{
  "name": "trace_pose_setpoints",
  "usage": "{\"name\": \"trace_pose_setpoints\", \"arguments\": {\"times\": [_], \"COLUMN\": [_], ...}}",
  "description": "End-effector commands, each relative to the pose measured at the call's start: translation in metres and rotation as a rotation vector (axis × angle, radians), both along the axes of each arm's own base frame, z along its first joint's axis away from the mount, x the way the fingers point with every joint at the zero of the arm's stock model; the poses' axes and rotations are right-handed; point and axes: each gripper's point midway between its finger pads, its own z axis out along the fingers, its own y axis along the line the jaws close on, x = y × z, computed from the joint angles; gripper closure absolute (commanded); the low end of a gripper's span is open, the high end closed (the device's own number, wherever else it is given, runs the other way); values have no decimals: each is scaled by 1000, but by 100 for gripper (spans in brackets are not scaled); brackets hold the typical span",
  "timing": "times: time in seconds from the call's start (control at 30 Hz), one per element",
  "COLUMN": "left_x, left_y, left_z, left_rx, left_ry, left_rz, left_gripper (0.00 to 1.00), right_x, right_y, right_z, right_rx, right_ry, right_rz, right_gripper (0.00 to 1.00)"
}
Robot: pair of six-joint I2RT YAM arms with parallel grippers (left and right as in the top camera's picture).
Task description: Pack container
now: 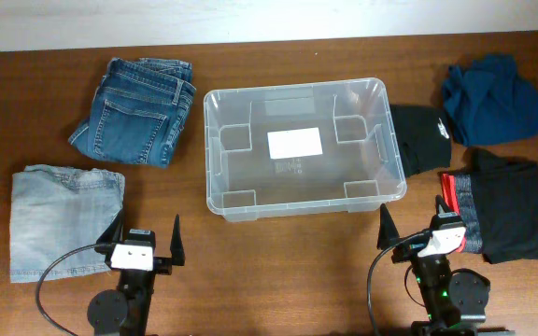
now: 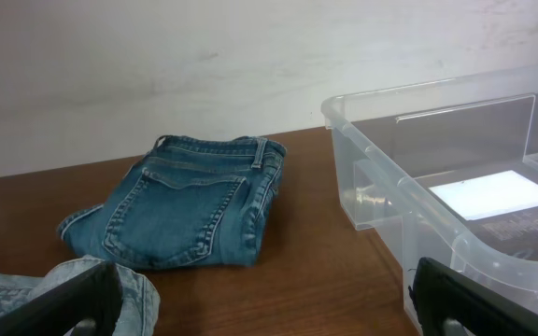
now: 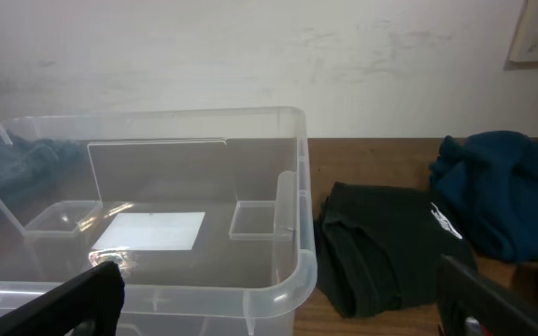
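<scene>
The container [image 1: 215,159] is a clear plastic bin with a white label on its base, standing mid-table with nothing in it. It also shows in the left wrist view [image 2: 381,177] and the right wrist view [image 3: 292,187]. My left gripper [image 1: 144,241] is open and empty near the front edge, beside light-wash jeans [image 1: 63,219]. My right gripper [image 1: 411,233] is open and empty near the bin's front right corner. Dark blue jeans [image 1: 138,110] lie folded left of the bin. A black garment [image 1: 418,138] lies right of it.
A dark teal garment [image 1: 493,98] lies at the back right. A folded black piece over a red and grey one [image 1: 502,210] lies at the front right, beside my right gripper. A pale wall runs behind the table.
</scene>
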Motion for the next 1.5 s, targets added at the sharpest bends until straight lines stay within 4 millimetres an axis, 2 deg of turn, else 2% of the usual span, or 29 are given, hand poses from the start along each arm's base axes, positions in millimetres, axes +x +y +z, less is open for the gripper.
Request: {"name": "trace_pose_setpoints", "arguments": {"times": [0.0, 0.93, 1.03, 1.2, 1.3, 1.47], "left_x": [0, 0, -1, -7, -10, -22], "left_y": [1, 1, -5, -32, -34, -31], "left_z": [0, 0, 2, 32, 49, 101], "left_rx": [17, 16, 15, 24, 5, 9], "left_ry": [-2, -5, -11, -134, -170, -266], "left_rz": [5, 4, -31, -190, -198, -179], "left_gripper": [1, 1, 1, 1, 1, 1], "right_x": [-1, -1, -1, -1, -1, -1], "right_y": [1, 1, 1, 1, 1, 1], "right_z": [-2, -2, -2, -2, -2, -2], "right_rx": [-8, -8, -8, -8, -8, -8], "right_ry": [0, 0, 0, 0, 0, 0], "right_rz": [12, 12, 12, 12, 12, 12], "right_gripper": [1, 1, 1, 2, 1, 2]}}
